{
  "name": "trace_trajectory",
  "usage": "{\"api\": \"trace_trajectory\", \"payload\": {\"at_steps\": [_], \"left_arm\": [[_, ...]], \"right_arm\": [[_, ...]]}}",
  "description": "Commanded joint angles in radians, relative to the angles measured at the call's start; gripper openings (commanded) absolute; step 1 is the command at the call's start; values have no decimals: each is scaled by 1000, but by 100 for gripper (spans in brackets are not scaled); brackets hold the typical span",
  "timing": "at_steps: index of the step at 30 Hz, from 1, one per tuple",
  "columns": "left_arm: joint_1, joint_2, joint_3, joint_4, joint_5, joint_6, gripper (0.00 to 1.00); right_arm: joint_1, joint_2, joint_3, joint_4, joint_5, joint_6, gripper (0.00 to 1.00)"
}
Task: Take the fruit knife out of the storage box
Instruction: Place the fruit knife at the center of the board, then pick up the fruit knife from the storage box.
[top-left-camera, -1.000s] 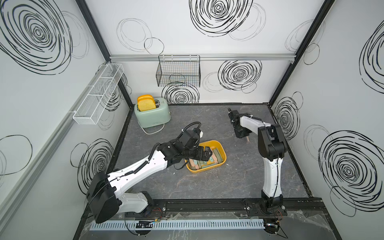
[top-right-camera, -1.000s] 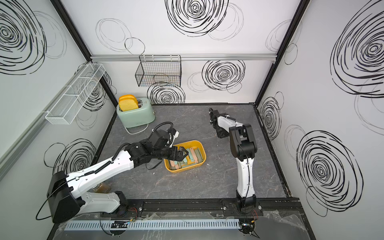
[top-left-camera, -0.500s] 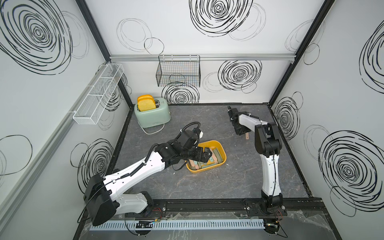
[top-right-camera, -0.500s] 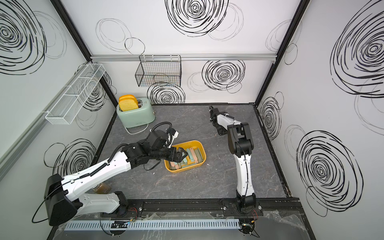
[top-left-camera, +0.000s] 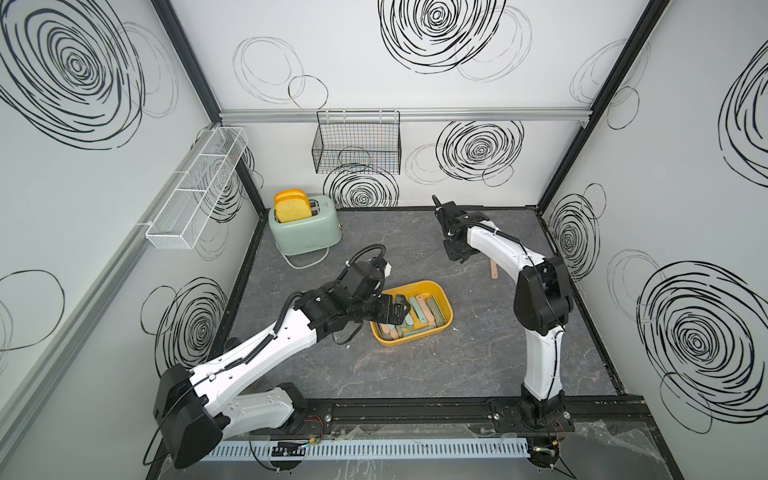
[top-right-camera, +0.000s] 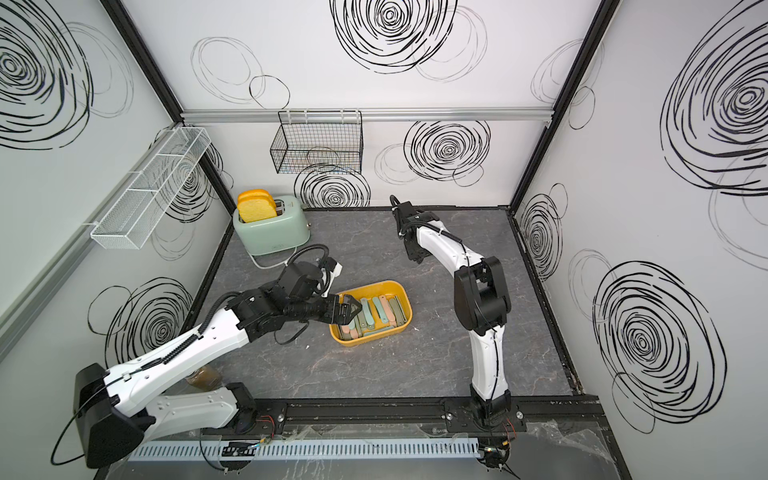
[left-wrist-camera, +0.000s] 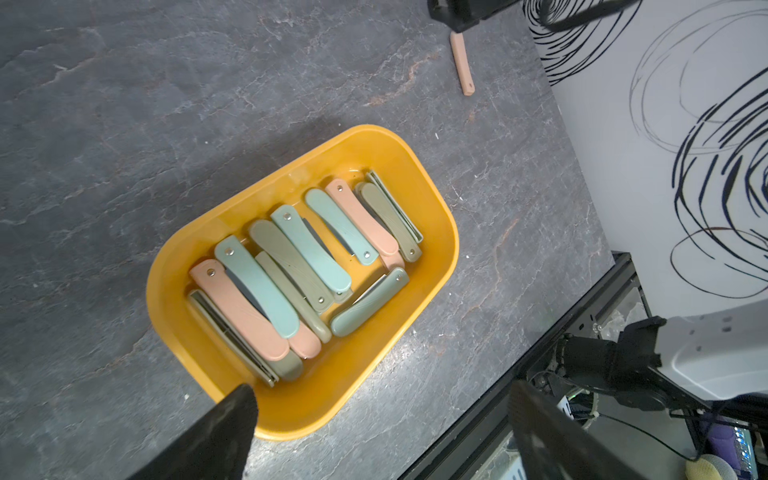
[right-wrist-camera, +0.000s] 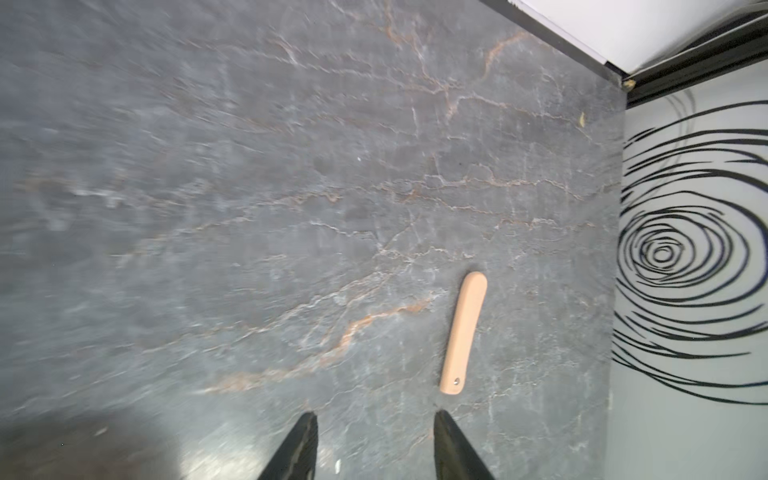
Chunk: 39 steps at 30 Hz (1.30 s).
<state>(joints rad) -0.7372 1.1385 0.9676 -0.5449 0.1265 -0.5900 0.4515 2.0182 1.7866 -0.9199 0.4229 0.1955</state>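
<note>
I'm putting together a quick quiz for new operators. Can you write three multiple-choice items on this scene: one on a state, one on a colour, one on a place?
1. How do the jaws of the left gripper stand?
A. Open, holding nothing
B. Shut on a knife
C. Shut, empty

2. What colour is the storage box?
A. Teal
B. Mustard yellow
C. White

3. Where does the pink knife seen by the right wrist camera lie?
A. In the storage box
B. On the table, outside the box
C. In the left gripper

Key: 1 A, the left wrist view shows the jaws apart with nothing between them. 2 B, its walls are yellow in every view. 3 B, it lies alone on bare stone.
</note>
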Motion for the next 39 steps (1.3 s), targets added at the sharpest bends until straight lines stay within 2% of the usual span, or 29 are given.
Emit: {"api": "trace_trajectory", "payload": {"at_steps": [1, 8, 12, 39], "left_arm": [[31, -47, -41, -30, -21, -19, 98], [83, -96, -62, -86, -9, -5, 98], [91, -113, -77, -114, -6, 4, 98], [131, -218, -120, -217, -1, 21, 98]], "right_arm": [[40, -86, -26, -56, -160, 44, 51], [172, -229, -195, -2, -319, 153, 51], [230, -266, -274, 41, -357, 206, 50], [303, -240, -320, 95, -351, 268, 49]]}}
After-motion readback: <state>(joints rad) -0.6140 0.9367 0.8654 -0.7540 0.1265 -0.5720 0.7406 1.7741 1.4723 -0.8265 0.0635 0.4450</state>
